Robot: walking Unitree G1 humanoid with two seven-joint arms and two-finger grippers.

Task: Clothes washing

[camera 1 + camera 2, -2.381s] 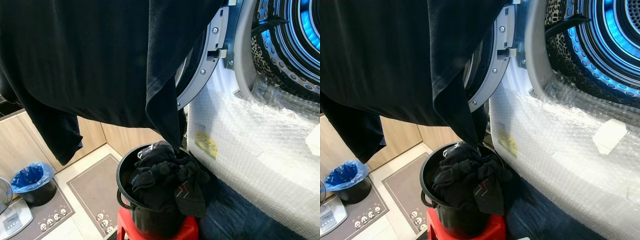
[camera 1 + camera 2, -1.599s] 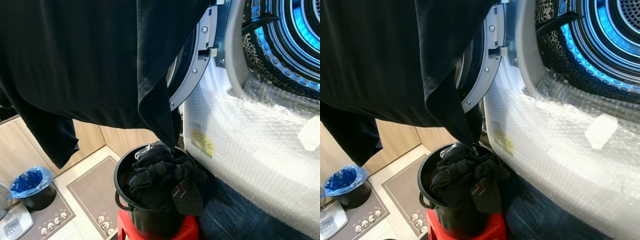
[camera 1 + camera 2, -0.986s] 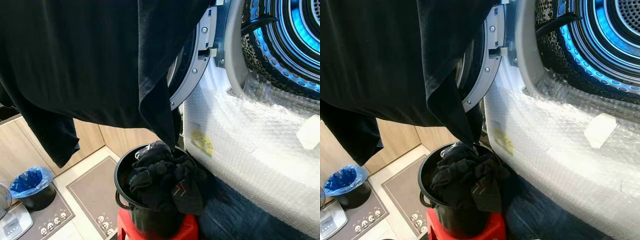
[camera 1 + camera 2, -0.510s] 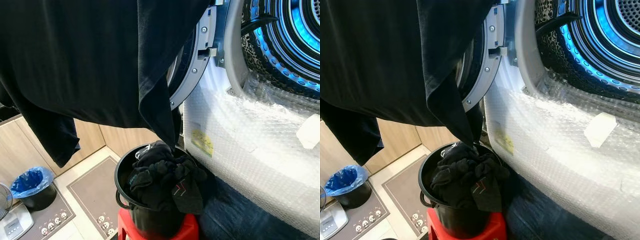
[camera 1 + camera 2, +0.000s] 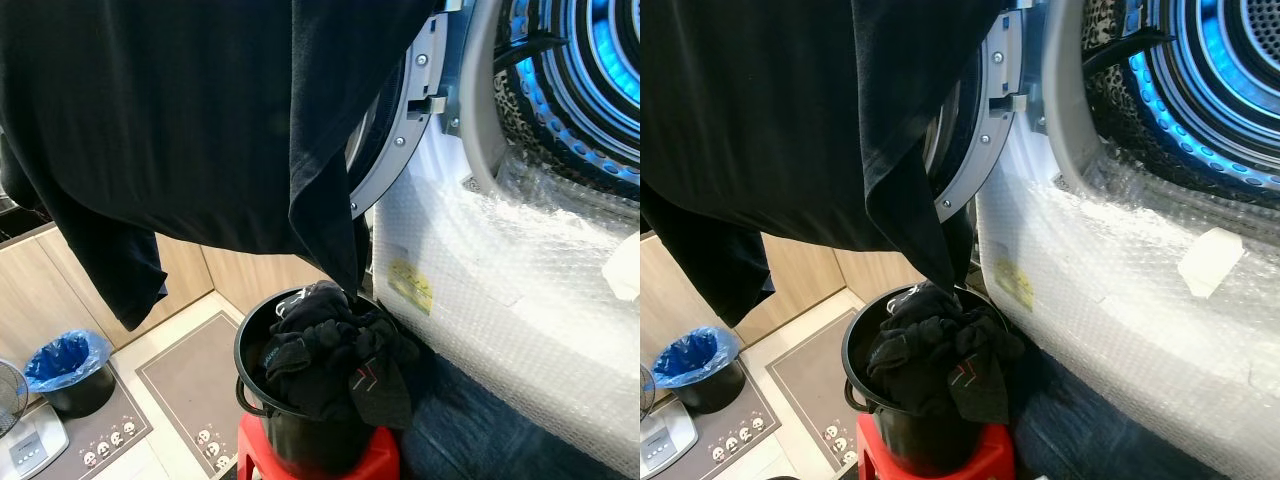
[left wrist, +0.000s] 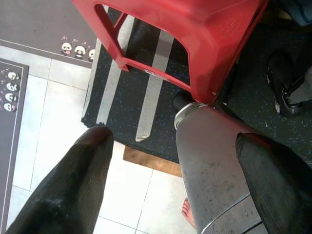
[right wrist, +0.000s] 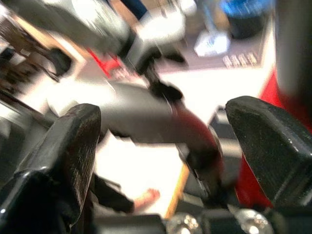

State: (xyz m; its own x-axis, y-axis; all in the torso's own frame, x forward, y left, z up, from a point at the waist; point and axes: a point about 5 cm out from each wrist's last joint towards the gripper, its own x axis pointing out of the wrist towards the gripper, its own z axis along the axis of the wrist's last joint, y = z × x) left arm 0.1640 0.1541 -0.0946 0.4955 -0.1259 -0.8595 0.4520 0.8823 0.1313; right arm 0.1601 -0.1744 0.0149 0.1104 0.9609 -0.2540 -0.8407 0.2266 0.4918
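Note:
A large black garment (image 5: 180, 120) hangs spread across the upper left of the head views, its lowest corner reaching down to a black bucket (image 5: 245, 345). What holds it up is out of frame. The bucket is heaped with dark clothes (image 5: 330, 360) and stands on a red stool (image 5: 375, 462). To the right is the washing machine, its round door (image 5: 405, 150) swung open and its drum (image 5: 590, 80) lit blue. My left gripper (image 6: 173, 138) is open over the floor by the stool (image 6: 195, 39). In a blurred picture, my right gripper (image 7: 163, 112) is open with nothing between its fingers.
Bubble wrap (image 5: 500, 280) covers the washer's front, and a dark blue cloth (image 5: 480, 430) lies at its foot. A bin with a blue liner (image 5: 65, 360), a scale (image 5: 30, 440) and grey mats (image 5: 185, 390) lie on the tiled floor to the left. A person's bare foot (image 6: 187, 212) is near my leg (image 6: 214, 161).
The whole picture has slid slightly to the right, so the camera moved. The hanging garment, the bucket and the washer stand as before.

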